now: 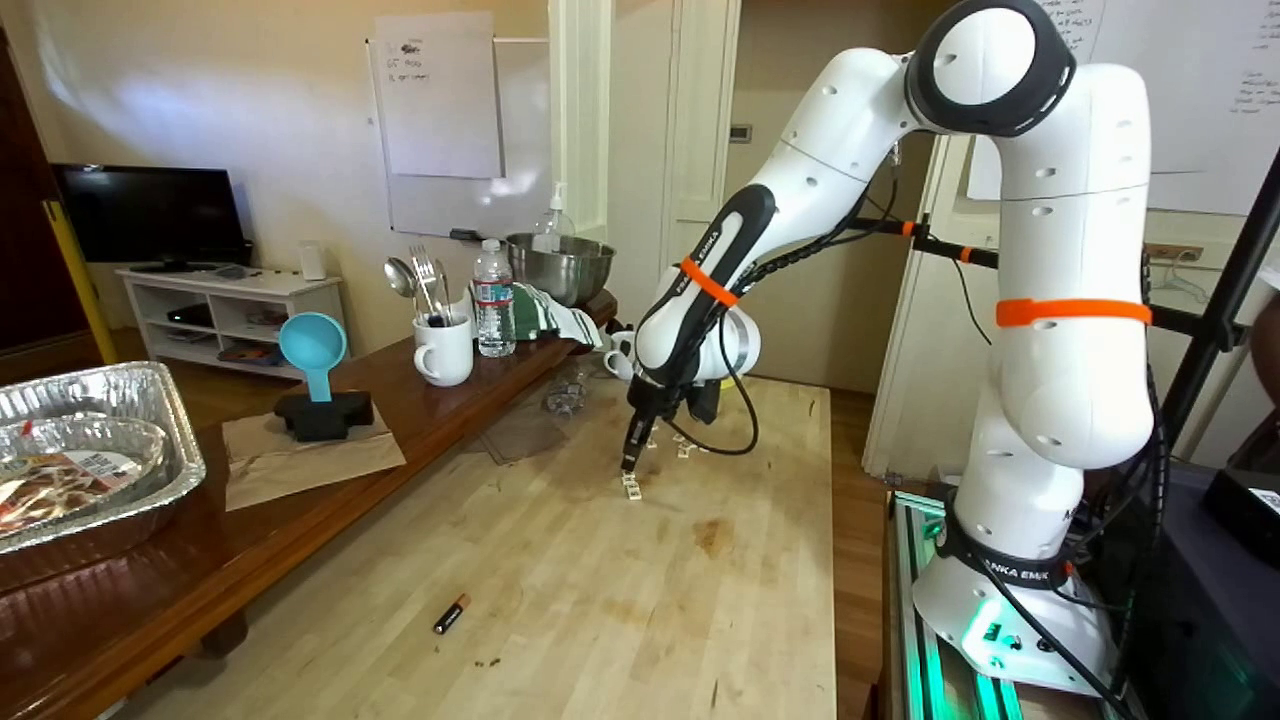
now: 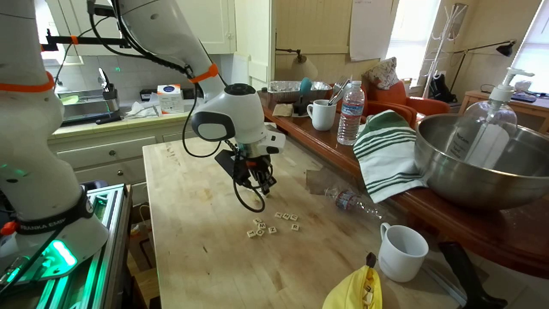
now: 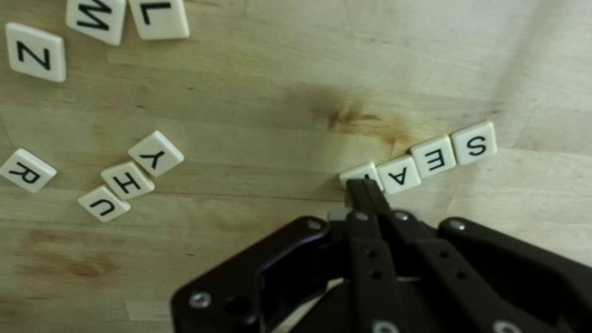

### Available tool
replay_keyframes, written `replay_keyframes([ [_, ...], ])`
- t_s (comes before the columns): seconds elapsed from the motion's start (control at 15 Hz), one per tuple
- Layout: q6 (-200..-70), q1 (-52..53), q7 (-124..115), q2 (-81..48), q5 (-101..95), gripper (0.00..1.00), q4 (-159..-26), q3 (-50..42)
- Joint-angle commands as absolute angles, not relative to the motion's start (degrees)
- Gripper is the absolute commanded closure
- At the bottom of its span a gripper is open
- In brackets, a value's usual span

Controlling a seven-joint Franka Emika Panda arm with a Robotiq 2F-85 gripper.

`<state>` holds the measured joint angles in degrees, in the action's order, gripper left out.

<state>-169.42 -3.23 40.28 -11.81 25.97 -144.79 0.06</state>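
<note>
A slanting row of letter tiles (image 3: 425, 161) lies flat on the pale wooden counter (image 1: 700, 620), with S, E and A readable and the letter of its fourth tile (image 3: 358, 172) mostly hidden by the tips of the jaws. The jaws point down over that end of the row, pressed together with nothing visible between them; whether they touch the fourth tile, I cannot tell. The white robot arm (image 1: 820, 135) reaches to the row from the right in an exterior view. In the wrist view, a trio of tiles reading Y, H and U (image 3: 127, 179) lies left of the row, with an R tile (image 3: 28, 170) farther left. Toward the top left from the row sit a Z tile (image 3: 36, 53), an L tile (image 3: 159, 17) and, between these, a tile marked M or W (image 3: 95, 19). In an exterior view, where the row is mostly hidden behind the jaws, a clear bottle (image 2: 345, 199) lies on its side to the right of the row, while a white mug (image 2: 403, 253) and a yellow banana-shaped pouch (image 2: 349, 292) are also right of the row and nearer the camera. In an exterior view, a battery (image 1: 451, 614) lies left of the row and nearer the camera; a mug of cutlery (image 1: 444, 352) and a water bottle (image 1: 494, 300) stand side by side on a raised brown shelf (image 1: 415, 415), left of the row.
</note>
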Motion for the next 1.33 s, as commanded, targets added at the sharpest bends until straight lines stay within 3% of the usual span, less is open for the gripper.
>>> replay_keyframes([
  [0.0, -171.8, -3.8, 41.4, -14.3, 27.1, 1.00, -143.4, 0.9],
  [1.27, -172.0, -4.4, 41.5, -12.4, 25.0, 1.00, -146.1, -3.9],
])
